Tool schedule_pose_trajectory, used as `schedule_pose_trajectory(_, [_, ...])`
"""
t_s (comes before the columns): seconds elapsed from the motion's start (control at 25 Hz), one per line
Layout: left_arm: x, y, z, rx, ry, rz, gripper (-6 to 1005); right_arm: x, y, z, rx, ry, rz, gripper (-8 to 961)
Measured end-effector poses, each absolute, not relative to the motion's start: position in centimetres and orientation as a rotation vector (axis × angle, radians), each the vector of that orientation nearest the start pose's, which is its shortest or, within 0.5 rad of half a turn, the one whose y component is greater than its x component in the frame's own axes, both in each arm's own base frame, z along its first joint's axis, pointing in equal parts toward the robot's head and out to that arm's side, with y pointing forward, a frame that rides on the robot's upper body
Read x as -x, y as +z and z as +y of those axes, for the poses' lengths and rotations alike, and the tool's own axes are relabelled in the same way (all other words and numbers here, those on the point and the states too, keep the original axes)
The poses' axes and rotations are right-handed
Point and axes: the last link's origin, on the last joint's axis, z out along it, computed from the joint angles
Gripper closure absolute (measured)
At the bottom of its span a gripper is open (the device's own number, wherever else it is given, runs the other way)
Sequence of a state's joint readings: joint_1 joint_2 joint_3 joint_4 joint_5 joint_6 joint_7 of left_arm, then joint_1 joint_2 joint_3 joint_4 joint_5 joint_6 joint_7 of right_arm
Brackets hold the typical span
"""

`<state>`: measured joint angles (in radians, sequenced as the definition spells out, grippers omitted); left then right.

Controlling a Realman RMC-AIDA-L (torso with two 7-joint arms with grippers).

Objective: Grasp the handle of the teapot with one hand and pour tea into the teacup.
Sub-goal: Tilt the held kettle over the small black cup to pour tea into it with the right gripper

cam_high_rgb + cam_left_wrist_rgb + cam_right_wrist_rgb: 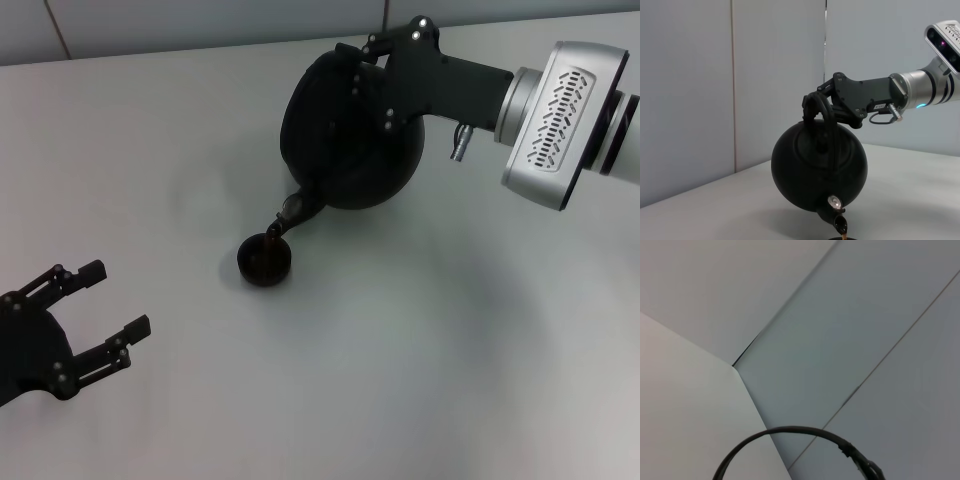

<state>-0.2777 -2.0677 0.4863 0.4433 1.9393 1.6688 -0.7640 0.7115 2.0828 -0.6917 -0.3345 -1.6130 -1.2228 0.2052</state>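
Observation:
My right gripper (362, 72) is shut on the handle (821, 111) of the round matte-black teapot (345, 135) and holds it off the table, tilted with its spout down. Brown tea runs from the spout (290, 215) into the small black teacup (265, 259), which stands on the table just below it. The left wrist view shows the tilted teapot (815, 167), the silvery spot (834, 202) by its spout and the stream of tea (841, 226). The right wrist view shows only an arc of the handle (790, 432). My left gripper (108, 300) is open and empty at the near left.
The white table (420, 380) spreads around the teacup. A grey wall (700, 90) stands behind the table's far edge. The right arm's silver forearm (560, 120) reaches in from the far right.

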Motion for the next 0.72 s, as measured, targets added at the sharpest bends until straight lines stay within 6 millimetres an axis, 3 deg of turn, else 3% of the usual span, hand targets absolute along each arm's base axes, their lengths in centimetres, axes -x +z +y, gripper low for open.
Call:
schedule_pose_trajectory(0.36, [33.4,-0.2,23.6,2.475,-0.797,-0.354,191,-22.1,-2.7,39.6,2.257,0.495,-0.478,872])
schedule_pose_trajectory(0.72, [33.4,0.1,23.8,2.469,-0.800,-0.354,191,-23.7,-2.5,38.8,2.303,0.582,-0.189,871])
